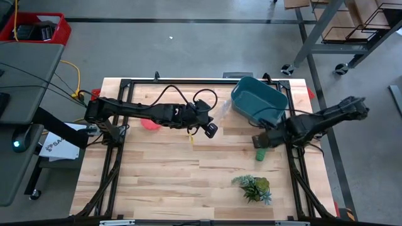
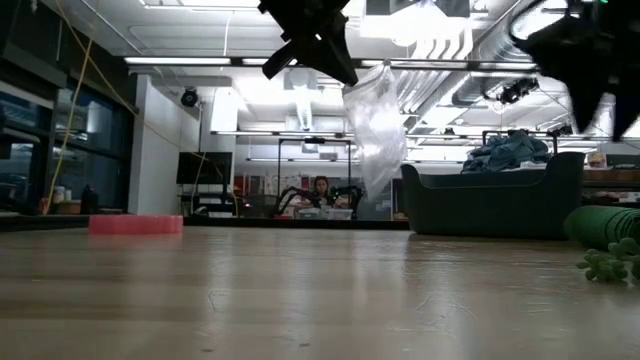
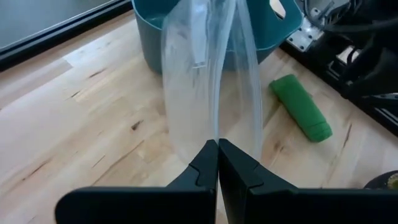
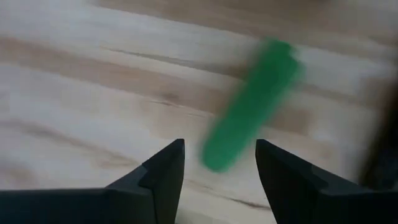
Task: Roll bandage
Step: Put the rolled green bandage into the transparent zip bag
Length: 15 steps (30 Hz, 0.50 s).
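Observation:
The bandage is a short green roll (image 1: 260, 154) lying on its side on the wooden table; it also shows in the right wrist view (image 4: 249, 124) and the left wrist view (image 3: 300, 107). My right gripper (image 4: 221, 146) is open and hovers well above the roll, at the table's right (image 1: 259, 140). My left gripper (image 3: 217, 144) is shut on a clear plastic bag (image 3: 208, 74) above the table's middle (image 1: 208, 124). My left gripper pinches the clear bag's edge (image 3: 216, 138) between its two shut fingertips. The bag (image 2: 375, 125) is lifted clear of the table and hangs beside the gripper, slack and creased. How many layers are in the pinch I cannot tell.
A teal tub (image 1: 259, 99) stands at the far right of the table, just beyond the roll. A leafy plant sprig (image 1: 253, 188) lies near the front right. A pink flat object (image 1: 149, 123) lies under the left arm. A person (image 2: 322, 190) sits in the room behind.

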Motion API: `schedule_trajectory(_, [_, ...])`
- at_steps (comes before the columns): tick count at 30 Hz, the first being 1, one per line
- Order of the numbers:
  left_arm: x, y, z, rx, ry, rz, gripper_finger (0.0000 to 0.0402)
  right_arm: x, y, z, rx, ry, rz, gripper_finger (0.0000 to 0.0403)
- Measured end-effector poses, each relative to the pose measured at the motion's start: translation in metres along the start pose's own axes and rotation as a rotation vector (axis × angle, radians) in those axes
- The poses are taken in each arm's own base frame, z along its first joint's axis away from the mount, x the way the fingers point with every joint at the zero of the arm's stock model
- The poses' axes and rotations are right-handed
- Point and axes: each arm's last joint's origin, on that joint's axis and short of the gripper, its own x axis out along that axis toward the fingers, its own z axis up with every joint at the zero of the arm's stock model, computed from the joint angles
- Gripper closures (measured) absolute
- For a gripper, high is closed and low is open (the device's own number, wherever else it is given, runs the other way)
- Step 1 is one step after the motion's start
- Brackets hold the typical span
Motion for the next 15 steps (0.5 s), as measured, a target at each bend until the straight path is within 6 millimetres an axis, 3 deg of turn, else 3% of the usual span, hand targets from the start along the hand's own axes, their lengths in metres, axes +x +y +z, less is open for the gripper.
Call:
schedule_trajectory(8, [0.000,0.000,-0.001,-0.017,0.021,-0.017,0.0401,0.023,-0.014,-0.026,0.247,-0.023,-0.116,0.0212])
schedule_trajectory(15, [0.001,0.002,0.001,-0.025,0.048,-0.049,0.0401,0.050,-0.025,-0.022,0.407,-0.035,-0.055,0.0212])
